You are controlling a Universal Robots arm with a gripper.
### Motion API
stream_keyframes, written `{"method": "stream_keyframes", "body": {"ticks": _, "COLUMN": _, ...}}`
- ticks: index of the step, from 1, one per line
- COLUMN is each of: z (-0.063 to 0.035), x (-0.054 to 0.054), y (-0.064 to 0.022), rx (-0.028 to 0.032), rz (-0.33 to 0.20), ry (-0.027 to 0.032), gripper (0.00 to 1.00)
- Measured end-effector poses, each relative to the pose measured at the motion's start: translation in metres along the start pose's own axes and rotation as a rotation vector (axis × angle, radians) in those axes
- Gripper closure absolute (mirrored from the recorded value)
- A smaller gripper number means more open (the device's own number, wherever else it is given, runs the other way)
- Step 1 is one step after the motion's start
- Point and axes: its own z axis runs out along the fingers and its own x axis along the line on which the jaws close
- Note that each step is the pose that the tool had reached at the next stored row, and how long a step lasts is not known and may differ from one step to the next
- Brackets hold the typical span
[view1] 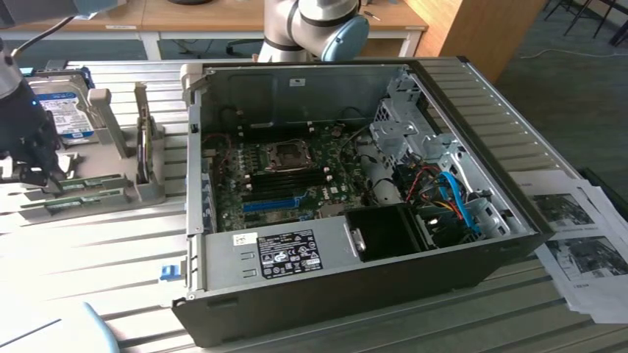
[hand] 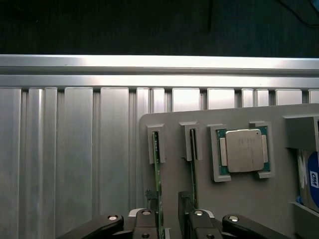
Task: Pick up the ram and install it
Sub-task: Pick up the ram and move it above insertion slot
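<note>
Working over a ribbed aluminium worktop, with wooden desks and dark carpet lying behind. Hanging low over the grey holder at the exterior view's left, well apart from the open computer case. Presenting the gripper with its fingers only partly open, gripping nothing. Straddling the ram, standing on edge in the slot nearest the holder's rim, just beside a second stick in the neighbouring slot and near the processor and the hard drive. Not visibly touching the ram on either side.

Judging the ram to be light and stiff, yet thin and easily damaged. Probably risking a cracked board or a chipped component under a skewed squeeze, and a slip along the smooth faces under a weak one. Looking best pinched across the two flat faces, around mid-length along the exposed upper edge, staying clear of the contact edge sitting down in the slot.
</note>
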Motion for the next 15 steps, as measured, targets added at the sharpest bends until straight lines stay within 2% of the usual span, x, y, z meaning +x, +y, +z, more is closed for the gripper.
{"method": "stream_keyframes", "body": {"ticks": 10, "z": 0.0035, "x": 0.0001, "y": -0.0004, "rx": 0.0001, "rz": 0.0, "ry": -0.0005, "gripper": 0.71}}
{"method": "stream_keyframes", "body": {"ticks": 15, "z": 0.0033, "x": 0.0, "y": -0.0049, "rx": -0.0001, "rz": 0.0, "ry": -0.0012, "gripper": 0.71}}
